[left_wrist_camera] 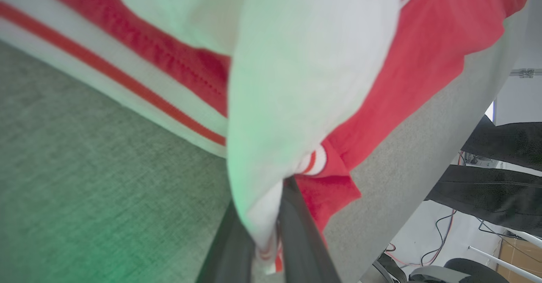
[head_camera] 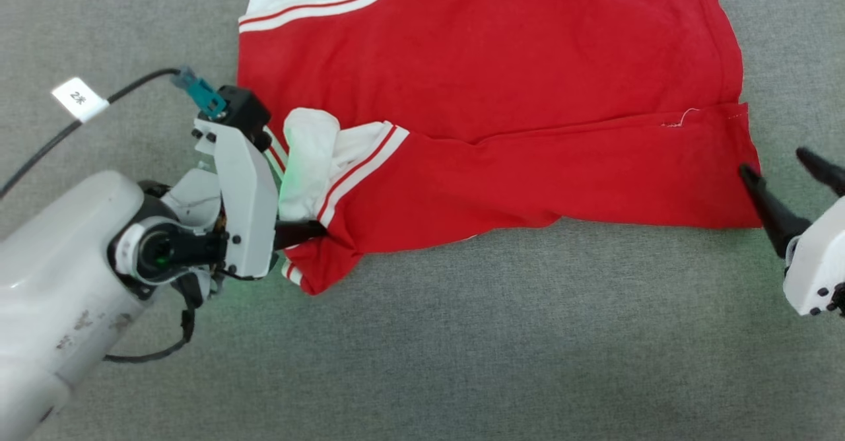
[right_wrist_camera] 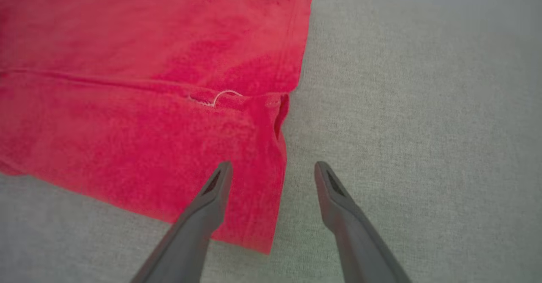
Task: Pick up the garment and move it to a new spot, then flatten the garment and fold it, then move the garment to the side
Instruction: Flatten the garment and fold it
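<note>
Lying on grey fabric surface, garment pinched by left gripper; right gripper spread

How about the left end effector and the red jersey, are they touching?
Touching. The left wrist view shows the left end effector shut on the garment: white sleeve fabric is pinched between its two dark fingers.

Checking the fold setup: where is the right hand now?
Head view, right edge: the right hand is open at the shirt's lower right corner, one finger over red cloth, the other over the grey surface.
</note>
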`<state>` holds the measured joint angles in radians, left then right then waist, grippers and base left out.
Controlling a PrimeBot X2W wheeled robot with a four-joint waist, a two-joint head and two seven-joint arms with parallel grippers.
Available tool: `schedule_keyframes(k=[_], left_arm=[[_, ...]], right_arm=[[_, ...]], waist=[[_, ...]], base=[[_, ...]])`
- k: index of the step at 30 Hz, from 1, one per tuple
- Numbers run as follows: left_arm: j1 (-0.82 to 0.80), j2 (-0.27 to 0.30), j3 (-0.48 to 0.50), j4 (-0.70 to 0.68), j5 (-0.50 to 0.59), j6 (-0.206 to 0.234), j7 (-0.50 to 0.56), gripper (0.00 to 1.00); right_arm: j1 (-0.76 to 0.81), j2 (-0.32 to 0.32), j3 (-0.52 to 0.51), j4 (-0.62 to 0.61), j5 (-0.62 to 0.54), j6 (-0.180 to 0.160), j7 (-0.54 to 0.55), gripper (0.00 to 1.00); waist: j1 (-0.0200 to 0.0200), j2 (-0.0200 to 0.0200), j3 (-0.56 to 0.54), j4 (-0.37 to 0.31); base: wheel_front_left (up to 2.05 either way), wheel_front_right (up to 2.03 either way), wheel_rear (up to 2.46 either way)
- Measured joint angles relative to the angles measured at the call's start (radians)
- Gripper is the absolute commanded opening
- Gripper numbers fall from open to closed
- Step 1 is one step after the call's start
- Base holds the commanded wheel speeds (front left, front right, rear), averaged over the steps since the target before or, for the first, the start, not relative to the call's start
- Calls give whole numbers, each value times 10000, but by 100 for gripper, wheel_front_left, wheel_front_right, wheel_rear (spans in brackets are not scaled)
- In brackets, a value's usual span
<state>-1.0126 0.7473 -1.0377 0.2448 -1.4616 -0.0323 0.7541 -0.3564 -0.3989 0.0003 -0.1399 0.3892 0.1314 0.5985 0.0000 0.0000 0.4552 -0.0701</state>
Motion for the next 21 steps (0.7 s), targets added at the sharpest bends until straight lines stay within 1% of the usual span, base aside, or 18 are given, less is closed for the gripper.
schedule_keyframes(k=[5,7,10,13,17,18,19,20,21], left_arm=[[44,-222,23,63,-82,-127,-82,0],[34,-299,44,82,-84,-205,-125,0],[-36,-418,59,132,-77,-297,-161,0],[-85,-558,65,211,-54,-385,-240,0],[-120,-769,79,343,10,-497,-397,0],[-119,-821,81,387,10,-548,-435,0],[-119,-857,84,426,10,-560,-468,0],[-120,-892,84,460,13,-573,-495,0],[-120,-920,86,500,21,-608,-508,0]], right_arm=[[-164,-644,637,13,514,0,2096,100],[-419,-773,742,88,704,0,2621,100],[-893,-905,731,318,665,0,2993,100],[-1124,-1091,765,637,286,0,3308,100],[-1178,-1049,922,940,314,0,3772,100],[-1210,-1058,984,955,341,0,3871,84],[-1220,-1089,1043,966,393,0,3917,41],[-1221,-1110,1068,978,447,-2,3917,19],[-1232,-1112,1104,988,487,-2,3940,0]], waist=[[0,1,-15,139],[0,0,37,201],[0,1,143,298],[0,0,226,421],[0,0,269,574],[0,0,268,603],[-1,0,266,627],[0,1,264,644],[0,0,258,652]], base=[[0,0,0],[0,0,0],[0,0,0],[0,0,0],[0,0,0],[0,0,0],[0,0,0],[0,0,0],[0,0,0]])
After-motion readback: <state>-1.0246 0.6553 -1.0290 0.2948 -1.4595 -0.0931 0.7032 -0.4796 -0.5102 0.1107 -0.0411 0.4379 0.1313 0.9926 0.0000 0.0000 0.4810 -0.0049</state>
